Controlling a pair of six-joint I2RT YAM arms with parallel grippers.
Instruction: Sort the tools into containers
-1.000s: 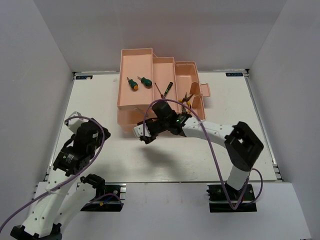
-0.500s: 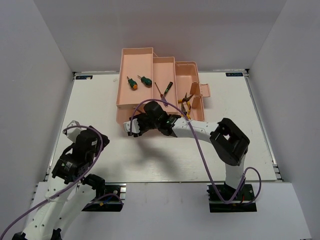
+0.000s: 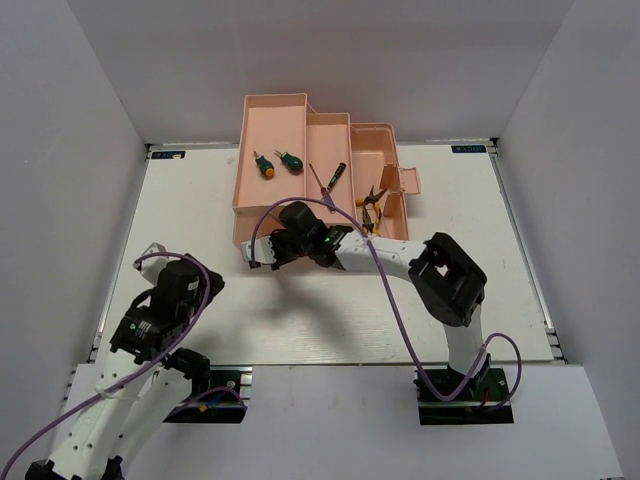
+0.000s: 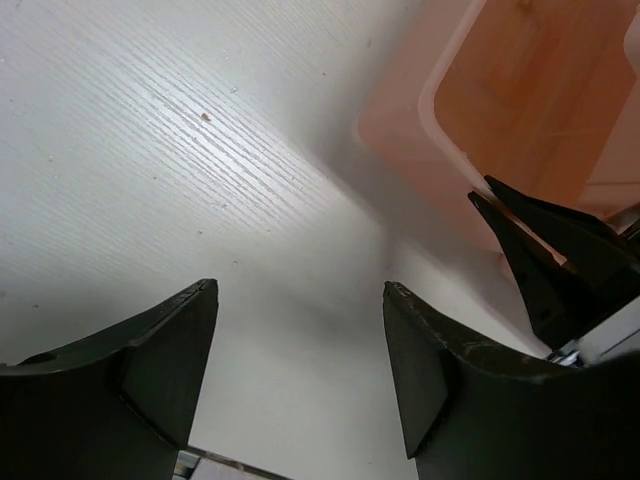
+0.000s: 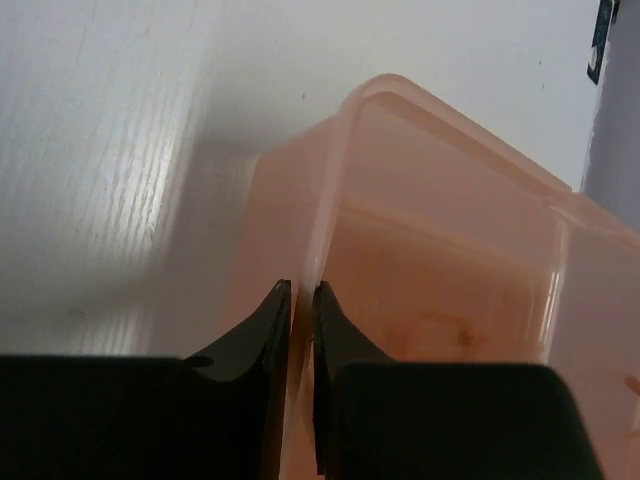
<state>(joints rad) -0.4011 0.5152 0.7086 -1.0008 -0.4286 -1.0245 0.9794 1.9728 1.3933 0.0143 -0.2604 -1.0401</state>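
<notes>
Right gripper (image 5: 300, 288) pinched shut on toolbox (image 5: 400, 200) rim, thin wall between fingertips, tools (image 3: 265, 166) in trays beyond, left gripper (image 4: 300, 292) spread wide over table (image 4: 150, 130), toolbox corner ahead-right of fingers

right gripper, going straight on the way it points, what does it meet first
The salmon-pink toolbox: its corner wall seems to sit in the thin gap between the jaws of the right gripper, so they would slide along it. Depth is unclear.
</notes>
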